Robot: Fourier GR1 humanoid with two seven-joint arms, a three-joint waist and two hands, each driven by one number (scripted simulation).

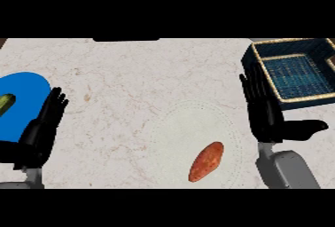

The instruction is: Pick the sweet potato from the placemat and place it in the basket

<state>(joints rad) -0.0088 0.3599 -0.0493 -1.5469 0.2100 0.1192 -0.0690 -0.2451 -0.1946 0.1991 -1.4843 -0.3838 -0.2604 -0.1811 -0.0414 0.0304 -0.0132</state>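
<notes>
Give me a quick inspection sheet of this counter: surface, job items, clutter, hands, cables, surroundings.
Surface: pale marbled stone counter, with a faint round whitish placemat at centre.
Job's things: orange oblong sweet potato lies on the placemat's lower part, untouched; dark blue woven basket with tan rim sits at the far right corner, nothing seen inside.
Clutter: round blue plate at the left edge holding a green vegetable, partly cut off by the view.
Hands: left hand open, beside the plate; right hand open, between placemat and basket. Neither holds anything.
Cables: nothing seen.
Surroundings: a dark object at the counter's far edge, unidentifiable.
</notes>
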